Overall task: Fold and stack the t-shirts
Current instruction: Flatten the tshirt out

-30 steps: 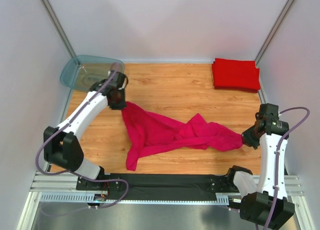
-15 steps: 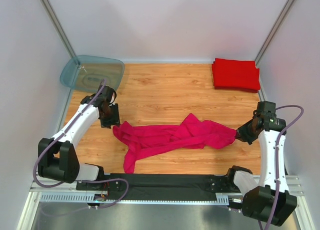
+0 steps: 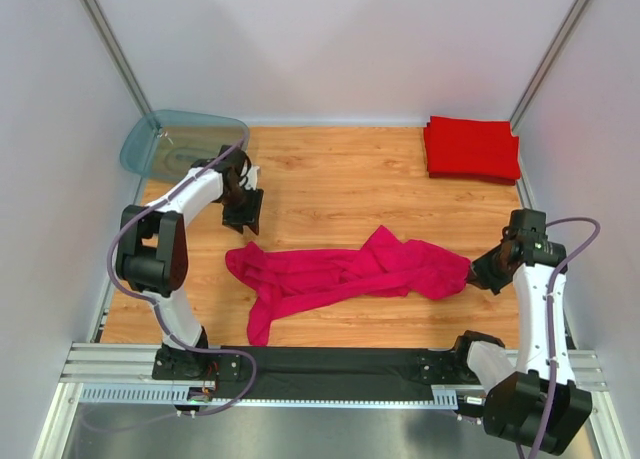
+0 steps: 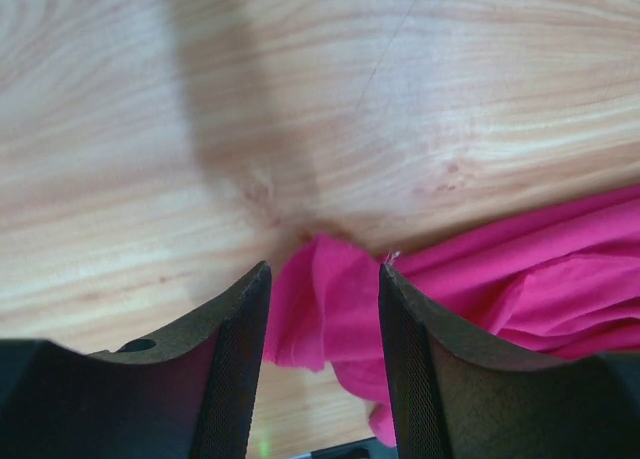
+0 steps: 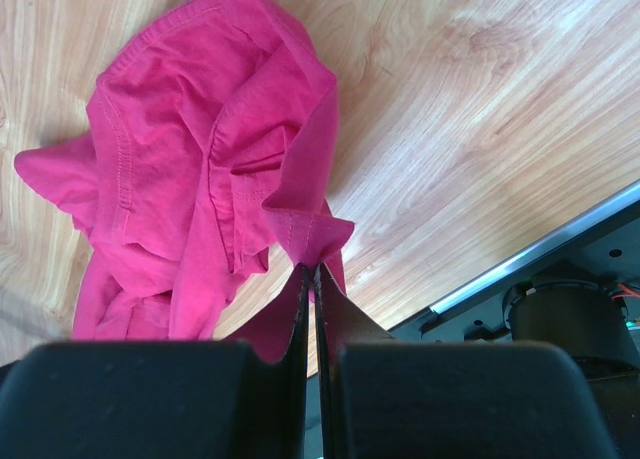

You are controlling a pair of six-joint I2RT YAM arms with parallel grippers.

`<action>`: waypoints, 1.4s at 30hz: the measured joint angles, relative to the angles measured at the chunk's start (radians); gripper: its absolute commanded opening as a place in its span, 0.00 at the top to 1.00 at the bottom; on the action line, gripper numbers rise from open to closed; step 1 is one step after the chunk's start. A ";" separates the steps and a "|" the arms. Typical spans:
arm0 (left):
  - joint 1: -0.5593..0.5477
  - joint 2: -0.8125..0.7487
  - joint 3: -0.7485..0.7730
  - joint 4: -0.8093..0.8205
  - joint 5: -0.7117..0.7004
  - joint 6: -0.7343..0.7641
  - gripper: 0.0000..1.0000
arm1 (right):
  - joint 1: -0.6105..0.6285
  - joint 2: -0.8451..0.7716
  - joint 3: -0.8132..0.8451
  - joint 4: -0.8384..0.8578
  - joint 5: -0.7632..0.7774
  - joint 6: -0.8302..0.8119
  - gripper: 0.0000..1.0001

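A crumpled magenta-pink t-shirt [image 3: 345, 271] lies stretched left to right across the near half of the wooden table. My right gripper [image 3: 478, 271] is shut on its right end; in the right wrist view a pinched fold of cloth [image 5: 310, 234] sticks out past the closed gripper [image 5: 314, 271]. My left gripper [image 3: 243, 210] hovers open just behind the shirt's left end, apart from it. In the left wrist view the gripper [image 4: 322, 309] frames the shirt's loose tip [image 4: 325, 299], lying on the table below. A neat stack of folded red t-shirts [image 3: 472, 149] sits at the far right corner.
A translucent blue-grey tub [image 3: 183, 144] stands at the far left corner, just behind the left arm. A black strip [image 3: 330, 364] and metal rails run along the near edge between the arm bases. White walls close in the table on both sides.
My left gripper opened and let go of the shirt's left end, which dropped flat onto the table. The left arm then moved to just behind that end. The right gripper kept its grip and moved slightly.
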 measured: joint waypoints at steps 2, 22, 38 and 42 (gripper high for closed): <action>0.003 0.043 0.032 -0.001 0.010 0.020 0.46 | 0.000 -0.011 -0.009 0.001 0.000 0.000 1.00; 0.021 0.162 0.028 -0.032 0.052 0.044 0.60 | 0.000 -0.013 -0.011 0.001 0.014 0.000 1.00; 0.022 0.072 0.054 -0.078 0.010 -0.026 1.00 | 0.004 0.077 0.110 -0.004 0.035 0.012 1.00; 0.022 -0.068 0.143 -0.099 -0.055 -0.117 1.00 | 0.004 0.148 0.309 -0.037 0.063 0.023 1.00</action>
